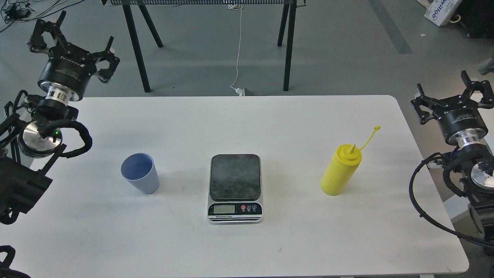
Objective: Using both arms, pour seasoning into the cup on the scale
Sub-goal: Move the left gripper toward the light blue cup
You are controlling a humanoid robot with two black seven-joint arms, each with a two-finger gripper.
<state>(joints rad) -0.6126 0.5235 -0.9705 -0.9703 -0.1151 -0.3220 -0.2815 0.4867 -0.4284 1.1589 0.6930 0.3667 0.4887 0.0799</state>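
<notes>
Cup well apart from, seemingly open, left hand.

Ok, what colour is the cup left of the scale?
Pale blue, standing upright on the white table; the cup shows clearly in the head view, apart from the scale.

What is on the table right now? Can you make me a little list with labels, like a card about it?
table: white table, rounded corners
cup: pale blue cup, upright, left of the scale, looks empty
scale: silver scale, middle of the table, nothing on its dark plate
seasoning: yellow seasoning bottle, upright, right of the scale, cap off and hanging by its tether
left end effector: open, off the table's far left corner, holding nothing
right end effector: open, off the table's right edge, holding nothing
</notes>
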